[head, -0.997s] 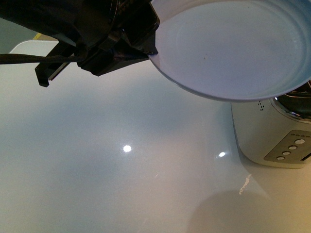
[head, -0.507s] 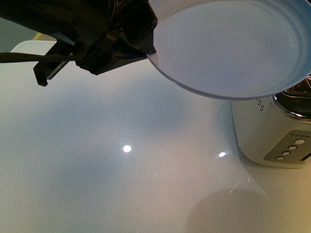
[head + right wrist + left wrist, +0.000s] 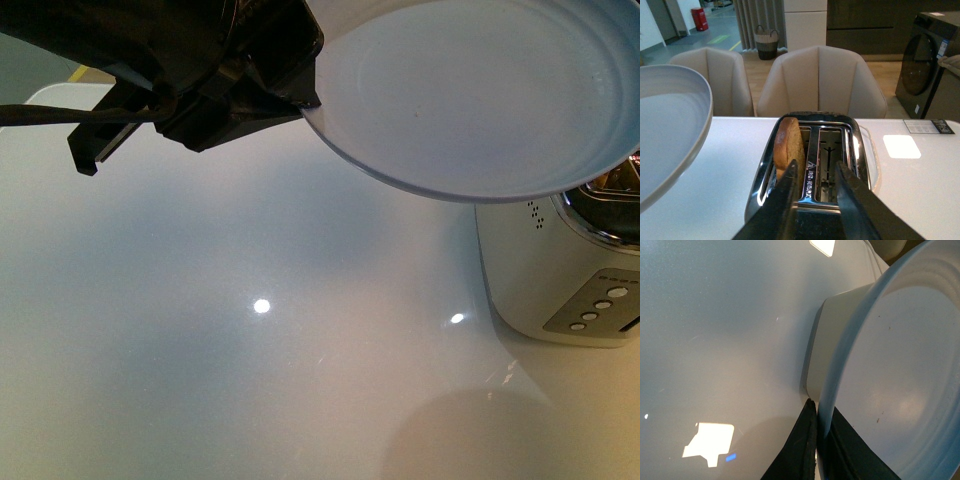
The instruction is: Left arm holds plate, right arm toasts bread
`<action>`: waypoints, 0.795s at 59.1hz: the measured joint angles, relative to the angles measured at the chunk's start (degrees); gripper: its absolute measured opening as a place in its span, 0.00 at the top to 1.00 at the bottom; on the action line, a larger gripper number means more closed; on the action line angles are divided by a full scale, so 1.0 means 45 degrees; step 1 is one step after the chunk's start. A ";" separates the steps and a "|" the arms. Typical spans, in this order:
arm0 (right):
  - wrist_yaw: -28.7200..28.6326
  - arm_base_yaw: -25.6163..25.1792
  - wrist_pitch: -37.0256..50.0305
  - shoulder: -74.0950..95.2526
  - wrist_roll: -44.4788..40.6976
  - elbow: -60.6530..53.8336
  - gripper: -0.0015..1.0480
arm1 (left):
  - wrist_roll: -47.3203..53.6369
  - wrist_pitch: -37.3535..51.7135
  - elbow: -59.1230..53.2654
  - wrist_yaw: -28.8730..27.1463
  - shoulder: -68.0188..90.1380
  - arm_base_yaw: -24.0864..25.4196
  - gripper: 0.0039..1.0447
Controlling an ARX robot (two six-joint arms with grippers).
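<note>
upper left of the front view: left gripper (image 3: 300, 95), dark and angular, pinched tight on the near rim of the plate (image 3: 480, 90). in the left wrist view, black fingers (image 3: 807, 450) pressed against both faces of that rim, left gripper (image 3: 821, 440) closed with only the edge's thickness in it.

filling the upper right of the front frame and cut off by its top and right edges: the plate, held in the air and tilted, bare, with faint rings on its face. below its lower edge, at the right of the frame, a white toaster (image 3: 545, 270) on the glossy pale table (image 3: 250, 380).

in the right wrist view, standing on edge in the toaster (image 3: 812, 172) slot nearer the plate (image 3: 665, 125): the bread (image 3: 789, 145), long axis upright, rounded brown crust poking up out of the slot, broad faces running along the slot. other slot showing only its wire guide.

just this side of the bread: right gripper (image 3: 816, 167), partly open and closing over the toaster's middle strip, gripping nothing. one finger (image 3: 790, 185) crossing in front of the slice's lower part; touching or not, cannot tell. beyond the table, two beige chairs (image 3: 822, 80).
</note>
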 joint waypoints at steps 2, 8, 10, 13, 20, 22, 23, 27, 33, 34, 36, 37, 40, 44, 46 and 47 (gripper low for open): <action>0.0005 0.0000 -0.0243 -0.0311 -0.0019 -0.0073 0.82 | 0.0000 0.0000 0.0000 0.0000 0.0000 0.0000 0.97; 0.0005 0.0000 -0.1064 -0.1375 -0.0151 -0.0267 0.98 | 0.0000 0.0000 0.0000 0.0000 0.0000 0.0000 0.97; 0.0005 0.0000 -0.1311 -0.1681 -0.0170 -0.0306 0.98 | 0.0000 0.0000 0.0000 0.0000 0.0000 0.0000 0.97; 0.0005 0.0000 -0.1651 -0.2074 -0.0194 -0.0364 0.98 | 0.0000 0.0000 0.0000 0.0000 0.0000 0.0000 0.97; 0.0005 -0.0005 -0.2594 -0.3157 -0.0194 -0.0452 0.98 | 0.0000 0.0000 0.0000 0.0000 0.0000 0.0005 0.97; 0.0005 0.0000 -0.2837 -0.3453 -0.0194 -0.0452 0.98 | 0.0000 0.0000 0.0000 0.0000 0.0000 0.0000 0.97; 0.0005 0.0000 -0.3002 -0.3648 -0.0194 -0.0452 0.98 | 0.0000 0.0000 0.0000 0.0005 0.0000 0.0000 0.97; 0.0005 0.0000 -0.3473 -0.4177 -0.0194 -0.0457 0.98 | 0.0000 0.0000 0.0000 0.0000 0.0000 0.0000 0.97; 0.0010 0.0000 -0.4226 -0.5003 -0.0194 -0.0457 0.98 | 0.0000 0.0000 0.0000 0.0000 0.0000 0.0000 0.97; 0.0010 0.0000 -0.4303 -0.5081 -0.0194 -0.0461 0.98 | 0.0000 0.0000 0.0000 0.0005 0.0000 0.0000 0.97; 0.0010 0.0000 -0.4527 -0.5323 -0.0194 -0.0461 0.98 | 0.0000 0.0000 0.0000 0.0000 0.0000 0.0000 0.97; 0.0005 0.0000 -0.4677 -0.5493 -0.0194 -0.0461 0.98 | 0.0000 0.0000 0.0000 0.0000 0.0000 0.0000 0.97; 0.0010 0.0000 -0.4969 -0.5809 -0.0194 -0.0461 0.98 | 0.0000 0.0000 0.0000 0.0000 0.0000 0.0000 0.97; 0.0010 0.0000 -0.5391 -0.6251 -0.0194 -0.0461 0.98 | 0.0000 0.0000 0.0000 0.0000 0.0000 0.0000 0.97; 0.0010 0.0000 -0.5673 -0.6543 -0.0194 -0.0461 0.98 | 0.0000 0.0000 0.0000 0.0000 0.0000 0.0000 0.97; 0.0010 0.0000 -0.5736 -0.6611 -0.0194 -0.0461 0.98 | 0.0000 0.0000 0.0000 0.0005 0.0000 0.0000 0.97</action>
